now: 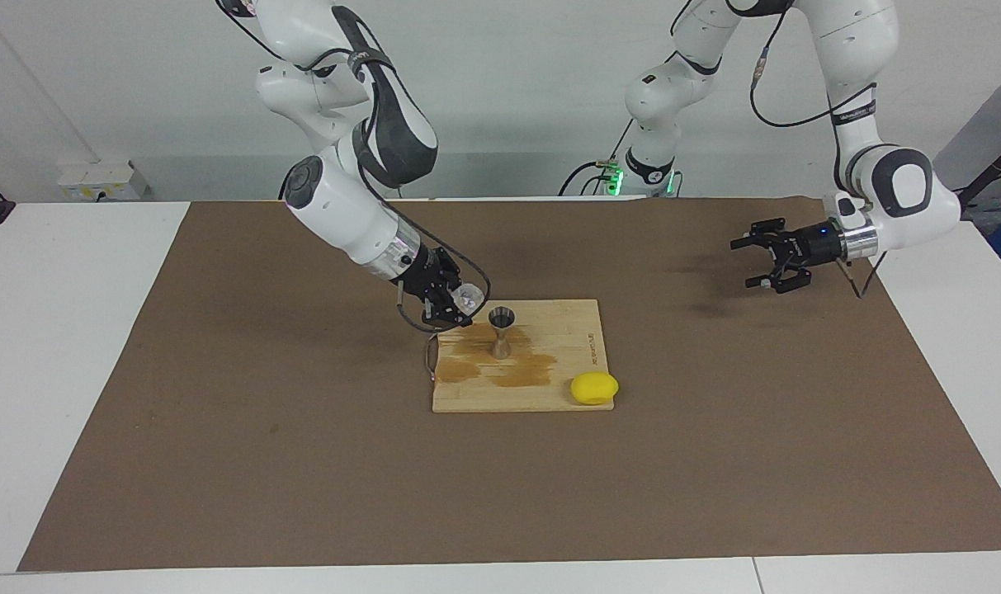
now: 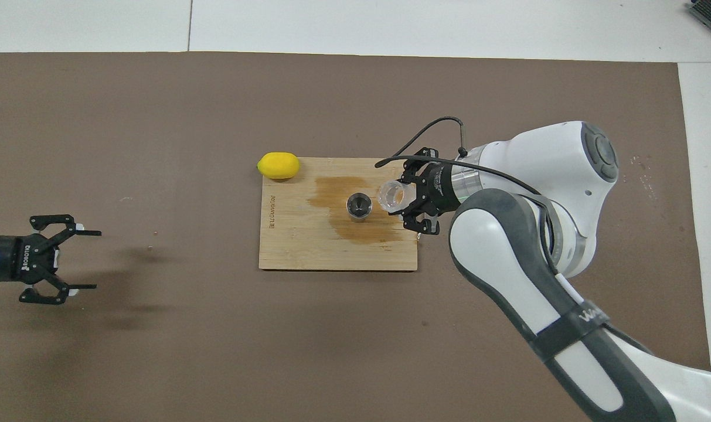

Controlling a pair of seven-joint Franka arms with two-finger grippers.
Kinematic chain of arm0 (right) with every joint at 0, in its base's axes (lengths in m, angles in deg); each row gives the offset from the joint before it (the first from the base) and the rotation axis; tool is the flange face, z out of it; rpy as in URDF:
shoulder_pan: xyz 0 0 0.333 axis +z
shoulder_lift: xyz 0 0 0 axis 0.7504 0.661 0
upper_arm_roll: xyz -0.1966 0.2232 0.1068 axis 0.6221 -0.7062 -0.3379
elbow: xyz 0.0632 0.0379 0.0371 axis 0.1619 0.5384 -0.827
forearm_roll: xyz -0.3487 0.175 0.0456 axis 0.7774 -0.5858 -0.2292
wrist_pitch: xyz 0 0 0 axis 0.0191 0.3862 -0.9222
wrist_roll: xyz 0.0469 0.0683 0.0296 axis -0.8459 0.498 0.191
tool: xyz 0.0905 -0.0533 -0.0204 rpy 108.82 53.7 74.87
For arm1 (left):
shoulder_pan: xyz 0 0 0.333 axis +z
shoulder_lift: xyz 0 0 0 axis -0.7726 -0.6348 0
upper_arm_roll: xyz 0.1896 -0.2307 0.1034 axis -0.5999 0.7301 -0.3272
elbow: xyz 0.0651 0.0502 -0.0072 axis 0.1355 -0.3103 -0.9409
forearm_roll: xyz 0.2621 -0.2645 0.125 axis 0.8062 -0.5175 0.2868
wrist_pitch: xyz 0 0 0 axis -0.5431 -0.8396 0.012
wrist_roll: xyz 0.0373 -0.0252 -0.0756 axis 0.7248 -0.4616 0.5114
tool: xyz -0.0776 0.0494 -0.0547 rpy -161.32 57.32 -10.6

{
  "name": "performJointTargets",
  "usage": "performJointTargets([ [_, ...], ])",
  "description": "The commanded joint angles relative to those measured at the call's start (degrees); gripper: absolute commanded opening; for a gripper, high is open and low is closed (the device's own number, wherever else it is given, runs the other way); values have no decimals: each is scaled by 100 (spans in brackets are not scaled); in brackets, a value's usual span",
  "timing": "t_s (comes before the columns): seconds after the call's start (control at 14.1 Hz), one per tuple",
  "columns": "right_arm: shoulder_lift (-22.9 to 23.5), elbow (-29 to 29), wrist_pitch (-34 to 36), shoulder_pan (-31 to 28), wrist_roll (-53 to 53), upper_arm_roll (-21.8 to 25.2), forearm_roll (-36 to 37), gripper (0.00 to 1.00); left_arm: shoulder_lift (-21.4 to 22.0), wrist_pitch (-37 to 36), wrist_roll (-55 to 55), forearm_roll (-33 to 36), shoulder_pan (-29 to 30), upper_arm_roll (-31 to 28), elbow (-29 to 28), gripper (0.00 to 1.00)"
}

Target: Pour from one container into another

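Note:
A small clear glass cup (image 1: 469, 298) (image 2: 393, 196) is tipped on its side in my right gripper (image 1: 459, 304) (image 2: 403, 199), which is shut on it. The cup's mouth points at the silver hourglass jigger (image 1: 501, 330) (image 2: 359, 206), just beside the jigger's rim. The jigger stands upright on a wooden board (image 1: 550, 396) (image 2: 296, 246). My left gripper (image 1: 762, 262) (image 2: 77, 259) hangs open and holding nothing over the brown mat at the left arm's end of the table.
A yellow lemon (image 1: 594, 388) (image 2: 279, 165) lies at the board's corner that is farthest from the robots, toward the left arm's end. Brown wet stains (image 1: 523, 373) (image 2: 355, 225) spread on the board around the jigger. A brown mat (image 1: 302, 462) covers the table.

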State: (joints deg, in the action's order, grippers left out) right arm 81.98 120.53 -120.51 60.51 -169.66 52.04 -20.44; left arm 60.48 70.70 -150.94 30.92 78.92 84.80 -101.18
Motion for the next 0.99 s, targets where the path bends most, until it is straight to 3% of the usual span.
performJointTargets([
  [0.0, -65, -85, -114, 85, -390, -31, 285, 0, 312, -112, 736, 614, 32, 52, 429, 100],
  [0.35, -48, -112, -290, 340, -583, -5, 329, 0, 559, -103, 1545, 1555, -91, 113, 1167, 100],
  [0.57, -48, -129, -290, 402, -837, 4, 854, 0, 708, -112, 2003, 2030, -284, 113, 1501, 100],
  [0.92, -22, -287, -290, 419, -1172, -5, 1400, 0, 1217, -226, 3978, 2479, -547, 131, 1608, 100],
])
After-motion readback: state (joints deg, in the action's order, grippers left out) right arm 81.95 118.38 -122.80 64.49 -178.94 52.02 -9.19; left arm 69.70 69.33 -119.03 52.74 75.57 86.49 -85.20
